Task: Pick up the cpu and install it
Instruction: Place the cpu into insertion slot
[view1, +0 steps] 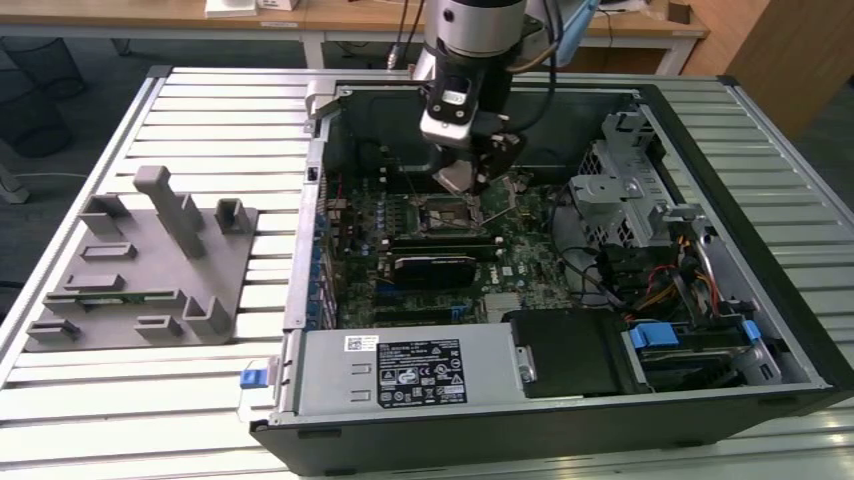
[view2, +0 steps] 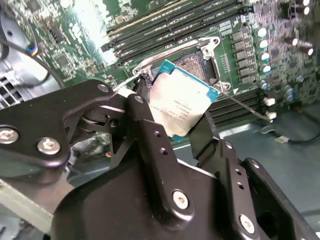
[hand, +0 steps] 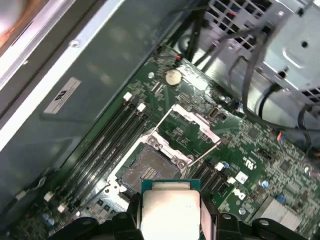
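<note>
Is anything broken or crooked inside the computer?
Nothing looks broken. The cpu, gripped by the tool, hangs over the open socket and looks turned askew to it, not yet lying in it.

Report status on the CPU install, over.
Gripper shut on cpu, just above the open socket. Its load plate raised. Nothing visible between cpu and socket.

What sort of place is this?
Probably a robotics lab or test workshop: an open black desktop computer case lies on a slatted metal workbench, a grey plastic fixture block beside it, wooden desks behind.
</note>
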